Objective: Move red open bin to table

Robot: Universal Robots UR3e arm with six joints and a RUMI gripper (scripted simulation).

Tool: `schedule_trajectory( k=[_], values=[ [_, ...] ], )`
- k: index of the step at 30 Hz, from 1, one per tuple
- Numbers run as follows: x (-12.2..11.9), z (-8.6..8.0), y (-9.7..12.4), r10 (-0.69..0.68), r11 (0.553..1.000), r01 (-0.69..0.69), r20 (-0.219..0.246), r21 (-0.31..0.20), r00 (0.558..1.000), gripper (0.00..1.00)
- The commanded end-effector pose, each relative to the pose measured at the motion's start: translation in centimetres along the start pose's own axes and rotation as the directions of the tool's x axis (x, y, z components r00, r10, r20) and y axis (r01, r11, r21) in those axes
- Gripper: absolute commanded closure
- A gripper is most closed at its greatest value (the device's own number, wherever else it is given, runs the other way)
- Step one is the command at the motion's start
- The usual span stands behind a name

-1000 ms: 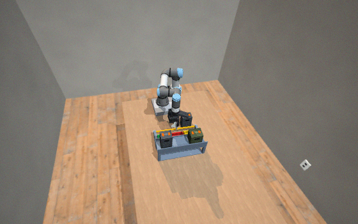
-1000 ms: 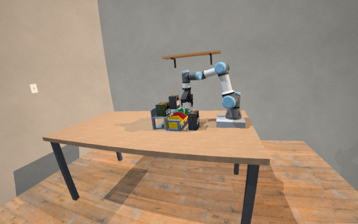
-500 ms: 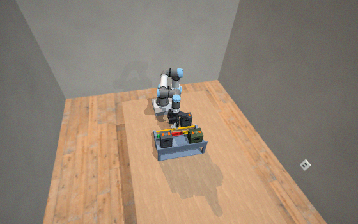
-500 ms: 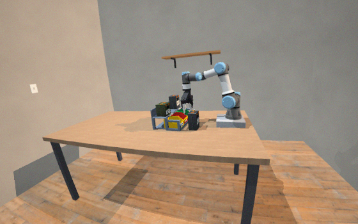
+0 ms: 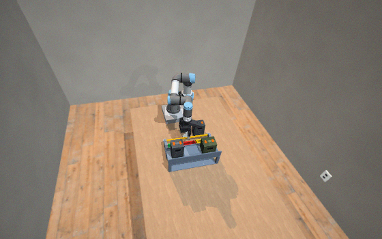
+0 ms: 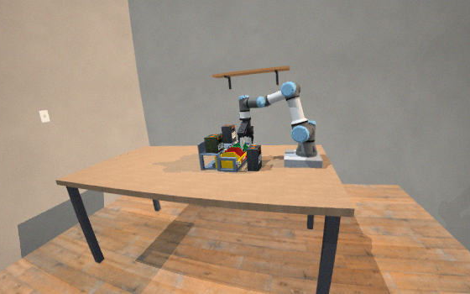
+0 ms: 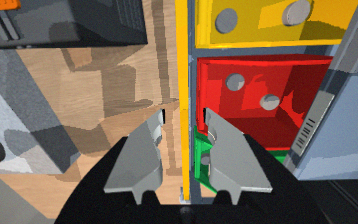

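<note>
The red bin sits upright in the lower level of the blue-grey shelf, with two round grey parts showing in the wrist view. It lies between a yellow bin and a green bin, which is partly hidden by a finger. My gripper points down, partly open and empty, above the shelf's yellow front bar. The bar runs below the gap; the right finger in the wrist view is over the red bin's near edge. Exact height is unclear.
A dark box and a dark green box stand on the shelf's upper level. Another dark box stands on the table beside the gripper, in front of the shelf.
</note>
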State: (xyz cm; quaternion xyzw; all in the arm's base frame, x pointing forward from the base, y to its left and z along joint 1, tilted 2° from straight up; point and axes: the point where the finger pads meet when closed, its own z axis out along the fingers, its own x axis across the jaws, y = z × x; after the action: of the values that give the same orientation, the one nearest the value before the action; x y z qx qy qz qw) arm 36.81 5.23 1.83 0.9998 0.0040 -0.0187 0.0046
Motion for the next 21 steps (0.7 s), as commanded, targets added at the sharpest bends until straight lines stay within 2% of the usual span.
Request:
schedule_trajectory(
  k=[1,8,9,21],
  values=[
    [0.09,0.21,0.02,0.0,1.0,0.0,-0.004,-0.001,1.0,0.72],
    [0.09,0.21,0.02,0.0,1.0,0.0,-0.004,-0.001,1.0,0.72],
    [0.09,0.17,0.02,0.0,1.0,0.0,-0.003,-0.001,1.0,1.0],
    [0.09,0.17,0.02,0.0,1.0,0.0,-0.003,-0.001,1.0,1.0]
  ],
)
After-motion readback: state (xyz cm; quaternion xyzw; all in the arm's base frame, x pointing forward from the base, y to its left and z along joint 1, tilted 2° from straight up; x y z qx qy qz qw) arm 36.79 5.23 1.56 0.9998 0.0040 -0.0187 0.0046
